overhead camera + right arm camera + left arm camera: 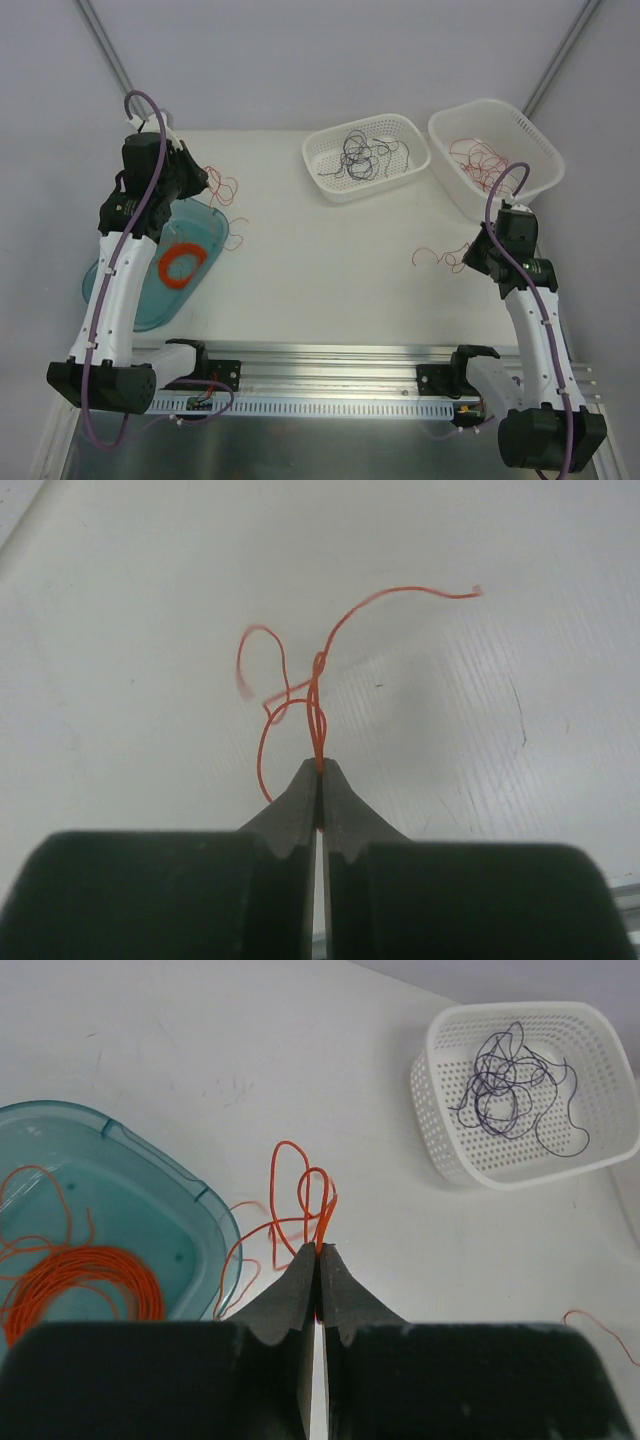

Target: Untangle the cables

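Red cables [300,1190] are pinched tight by left gripper [318,1248] and right gripper [319,765], arms extended forward.

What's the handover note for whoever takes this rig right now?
Left end effector: shut on a red cable strand beside the teal tray.
Right end effector: shut on another red strand, above the table.
Done: dark cables lie in the left white basket, red cables in the right white basket.
To do: probably drop both held strands into the red-cable basket.
Orange coil sits in the tray.
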{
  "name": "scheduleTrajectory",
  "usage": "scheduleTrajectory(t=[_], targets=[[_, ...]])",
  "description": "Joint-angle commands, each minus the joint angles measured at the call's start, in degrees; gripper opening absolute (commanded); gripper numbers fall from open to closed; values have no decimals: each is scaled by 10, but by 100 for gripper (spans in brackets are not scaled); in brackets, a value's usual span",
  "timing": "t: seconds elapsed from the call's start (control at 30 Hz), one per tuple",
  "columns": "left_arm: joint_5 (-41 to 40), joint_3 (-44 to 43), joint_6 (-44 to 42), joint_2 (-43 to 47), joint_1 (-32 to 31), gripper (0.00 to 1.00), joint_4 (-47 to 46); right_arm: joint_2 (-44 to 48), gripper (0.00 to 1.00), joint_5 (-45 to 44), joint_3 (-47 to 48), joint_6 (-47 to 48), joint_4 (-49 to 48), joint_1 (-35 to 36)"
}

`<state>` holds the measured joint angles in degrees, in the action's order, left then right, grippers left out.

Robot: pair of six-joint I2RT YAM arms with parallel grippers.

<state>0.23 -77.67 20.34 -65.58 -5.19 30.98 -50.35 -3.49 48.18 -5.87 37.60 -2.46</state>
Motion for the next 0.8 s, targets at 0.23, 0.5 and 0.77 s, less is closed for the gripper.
scheduleTrajectory(t=[0.23, 0.5, 0.77], targets=[[29, -109, -32, -8, 19, 0, 65, -1, 1, 110, 41, 29, 13, 3], [96, -192, -19, -14, 20, 0, 65, -19, 1, 154, 38, 37, -8, 33], [271, -195, -5, -30, 19, 0, 62, -81, 4, 175, 26, 20, -26, 111]])
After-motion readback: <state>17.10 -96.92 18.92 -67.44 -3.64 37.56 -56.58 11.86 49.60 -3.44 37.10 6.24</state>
